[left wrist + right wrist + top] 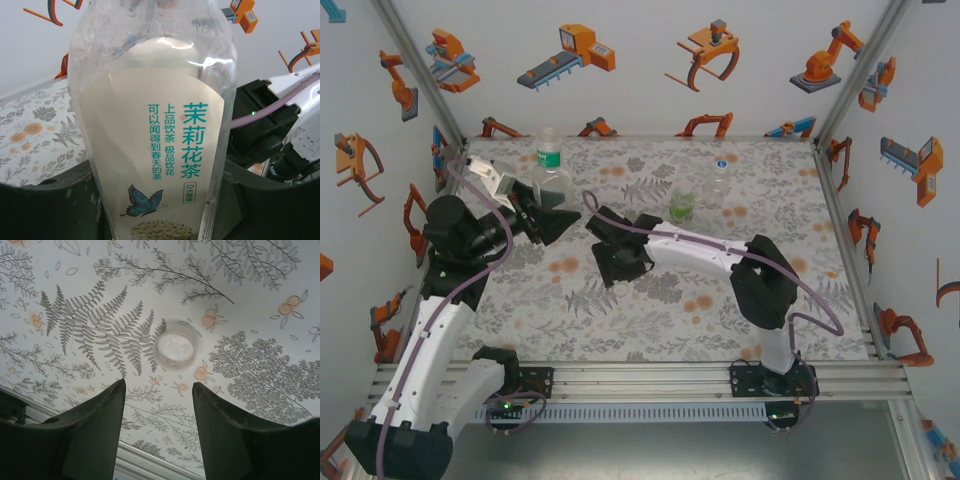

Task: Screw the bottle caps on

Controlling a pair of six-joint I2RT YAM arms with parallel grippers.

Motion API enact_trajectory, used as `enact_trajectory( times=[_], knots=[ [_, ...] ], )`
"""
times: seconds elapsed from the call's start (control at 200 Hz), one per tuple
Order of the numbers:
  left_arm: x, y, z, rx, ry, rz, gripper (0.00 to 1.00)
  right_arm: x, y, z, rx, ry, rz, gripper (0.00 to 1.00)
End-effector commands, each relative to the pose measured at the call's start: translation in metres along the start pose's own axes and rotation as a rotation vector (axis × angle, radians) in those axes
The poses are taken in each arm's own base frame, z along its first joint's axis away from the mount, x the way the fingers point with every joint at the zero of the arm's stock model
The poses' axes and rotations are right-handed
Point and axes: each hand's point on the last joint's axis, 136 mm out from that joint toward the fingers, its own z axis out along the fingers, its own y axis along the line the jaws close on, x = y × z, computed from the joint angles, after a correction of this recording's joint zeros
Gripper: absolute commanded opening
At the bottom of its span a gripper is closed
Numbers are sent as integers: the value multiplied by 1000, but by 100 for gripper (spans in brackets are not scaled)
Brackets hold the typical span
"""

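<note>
Right now the left gripper (552,208) is clamped on the labelled bottle (551,160), back on the left side of the table near the rear wall. From its wrist camera the bottle (155,125) fills the middle: clear plastic up top, and a cream-white label with teal Chinese characters and a small blue butterfly. The dark fingers (50,205) press in against it low down on both sides. From above, the bottle stands upright with its green-and-white band showing. I can't tell whether its neck has a cap on it.

The right gripper (618,258) hangs over the middle of the table, pointing down at the fern-and-flower tablecloth (620,330). In its wrist view the jaws stand apart with nothing between them. A white cap (175,349) lies flat on the cloth just beyond the fingertips (107,405), a little toward the right-hand finger, and neither finger touches it. Its open side seems to face up, though the rim is soft and blurred.

Two more bottles stand further back on the right half of the table. A green-tinted bottle (682,206) sits just behind the right arm's forearm. A clear bottle (720,180) stands near it, a bit further back and to the right, with what looks like a blue cap (720,158) on top. Both are well apart from the labelled bottle in the left gripper.
</note>
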Motion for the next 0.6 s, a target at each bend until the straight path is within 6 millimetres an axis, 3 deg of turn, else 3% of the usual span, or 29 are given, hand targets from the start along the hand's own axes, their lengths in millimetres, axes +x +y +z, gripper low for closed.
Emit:
enact_trajectory(
  times=[0.0,0.245,0.596],
  knots=[
    [-2,-3,-1,18,-10,16,10,4,-3,7,70,23,-25,54],
    [-2,-3,0,19,-9,11,11,11,-6,23,99,49,-38,56],
    [-2,-2,0,19,-10,8,11,10,-4,31,100,48,-49,52]
  ],
)
